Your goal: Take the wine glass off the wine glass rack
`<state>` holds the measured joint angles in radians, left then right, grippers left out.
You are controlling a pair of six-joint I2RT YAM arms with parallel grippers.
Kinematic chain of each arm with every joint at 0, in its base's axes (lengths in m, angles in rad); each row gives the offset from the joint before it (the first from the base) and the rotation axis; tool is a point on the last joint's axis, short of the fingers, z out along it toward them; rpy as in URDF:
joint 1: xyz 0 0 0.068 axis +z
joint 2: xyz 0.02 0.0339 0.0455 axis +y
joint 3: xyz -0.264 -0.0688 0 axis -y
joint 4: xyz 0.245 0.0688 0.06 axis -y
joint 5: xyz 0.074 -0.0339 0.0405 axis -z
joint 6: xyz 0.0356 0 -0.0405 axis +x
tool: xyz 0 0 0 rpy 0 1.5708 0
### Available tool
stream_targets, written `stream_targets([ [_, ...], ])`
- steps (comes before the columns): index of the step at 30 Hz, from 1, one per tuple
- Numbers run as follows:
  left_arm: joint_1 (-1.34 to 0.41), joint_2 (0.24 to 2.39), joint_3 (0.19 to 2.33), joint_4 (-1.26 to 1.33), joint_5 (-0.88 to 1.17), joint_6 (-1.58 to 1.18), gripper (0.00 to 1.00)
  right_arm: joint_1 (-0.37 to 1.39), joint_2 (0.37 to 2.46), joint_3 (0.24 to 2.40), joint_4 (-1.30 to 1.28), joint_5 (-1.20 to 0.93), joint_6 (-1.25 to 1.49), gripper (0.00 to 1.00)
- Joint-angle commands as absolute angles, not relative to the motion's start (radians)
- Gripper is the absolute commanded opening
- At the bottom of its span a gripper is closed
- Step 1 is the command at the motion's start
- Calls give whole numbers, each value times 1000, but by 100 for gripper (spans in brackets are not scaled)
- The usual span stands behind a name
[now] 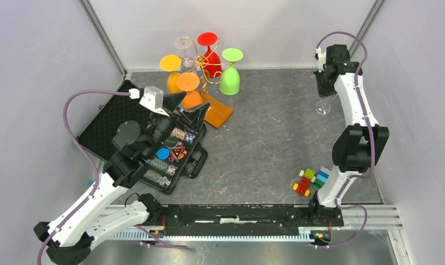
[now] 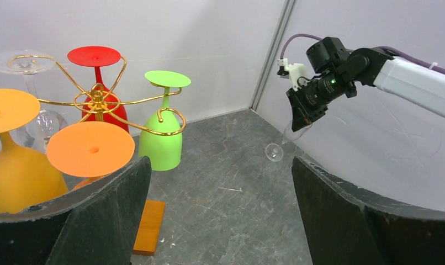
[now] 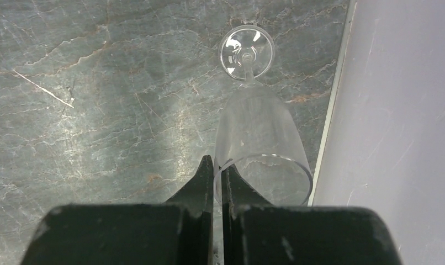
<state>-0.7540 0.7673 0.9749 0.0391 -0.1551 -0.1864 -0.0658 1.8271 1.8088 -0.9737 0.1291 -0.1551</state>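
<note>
The gold wire wine glass rack [image 1: 201, 70] stands upright on its flat orange-brown wooden base [image 1: 219, 113]. A red glass [image 1: 211, 58], a green glass [image 1: 230, 80], an orange glass [image 1: 188, 83], a yellow-orange glass [image 1: 171, 63] and a clear glass [image 1: 183, 44] hang bowl-down from its scroll arms. Another clear wine glass [image 3: 259, 138] is off the rack, well apart to its right. It is upright with its foot downward, and the closed right gripper [image 3: 217, 165] pinches its rim.

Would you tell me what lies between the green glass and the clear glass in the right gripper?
Nothing: bare table separates the green glass from the clear glass, as the top view shows.
</note>
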Motion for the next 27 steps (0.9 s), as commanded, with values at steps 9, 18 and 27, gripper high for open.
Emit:
stream_targets([
  [9,-751,794,973,103,-104,-253,100,-67,1864,1869,-983,146,-156,12],
  [18,-752,807,974,106,-86,-261,100,-80,1879,1920,-980,149,-160,39],
  [27,-752,821,974,107,-77,-267,100,-108,1920,1971,-968,139,-147,41],
])
